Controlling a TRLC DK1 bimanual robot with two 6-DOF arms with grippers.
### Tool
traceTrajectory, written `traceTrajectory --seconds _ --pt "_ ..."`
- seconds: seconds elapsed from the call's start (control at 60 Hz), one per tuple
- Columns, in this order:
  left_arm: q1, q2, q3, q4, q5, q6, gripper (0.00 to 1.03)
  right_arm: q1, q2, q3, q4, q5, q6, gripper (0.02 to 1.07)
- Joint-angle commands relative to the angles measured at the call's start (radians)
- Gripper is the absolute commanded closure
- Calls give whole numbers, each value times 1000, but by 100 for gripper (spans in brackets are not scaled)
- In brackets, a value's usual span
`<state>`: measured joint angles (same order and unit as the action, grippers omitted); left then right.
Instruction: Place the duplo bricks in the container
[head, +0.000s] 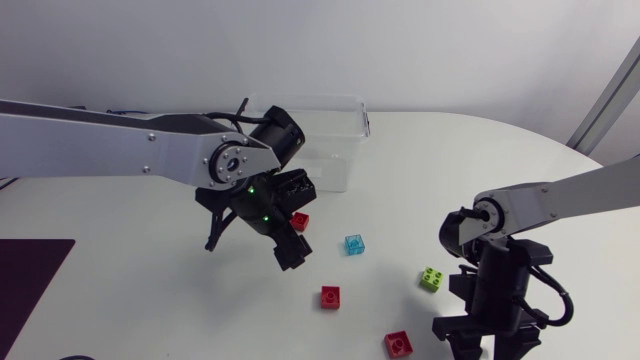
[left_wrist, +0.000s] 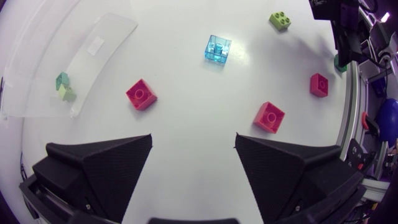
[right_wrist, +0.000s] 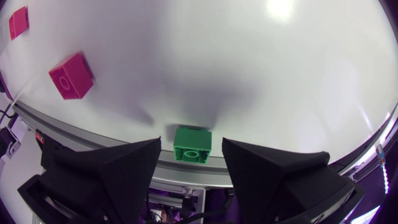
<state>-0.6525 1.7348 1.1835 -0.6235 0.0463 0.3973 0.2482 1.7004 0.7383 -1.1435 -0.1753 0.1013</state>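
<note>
A dark green brick (right_wrist: 191, 144) lies at the table's front edge between the fingers of my right gripper (right_wrist: 191, 152), with a small gap on each side; the gripper is open. In the head view that gripper (head: 487, 342) points down at the front right and hides the brick. My left gripper (left_wrist: 193, 149) hangs open and holds nothing, above the table's middle (head: 287, 240). Ahead of it lie three red bricks (left_wrist: 141, 94) (left_wrist: 269, 117) (left_wrist: 319, 84), a clear blue brick (left_wrist: 217, 48) and a lime brick (left_wrist: 280, 21). The clear container (head: 335, 125) holds two greenish bricks (left_wrist: 63, 87).
The container stands at the back of the table, behind my left arm (head: 150, 150). A dark mat (head: 30, 275) lies at the front left. The table's front rail (right_wrist: 93, 134) runs directly under my right gripper.
</note>
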Motion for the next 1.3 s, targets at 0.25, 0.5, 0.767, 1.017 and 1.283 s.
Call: traceTrajectory --seconds 0.25,0.5,0.767,1.017,1.283 --pt "-10 -54 7 -31 -19 21 10 -61 5 -17 21 8 28 61" --pt "-26 -77 10 -44 -29 18 10 -84 19 -19 25 13 28 66" --pt "-6 -89 1 -45 -33 26 10 -35 28 -19 25 -15 15 76" --pt "-1 -83 -1 -44 -33 28 10 -1 33 -19 25 -33 14 77" --pt "-7 -70 8 -44 -33 29 10 -1 30 -19 25 -35 14 77"
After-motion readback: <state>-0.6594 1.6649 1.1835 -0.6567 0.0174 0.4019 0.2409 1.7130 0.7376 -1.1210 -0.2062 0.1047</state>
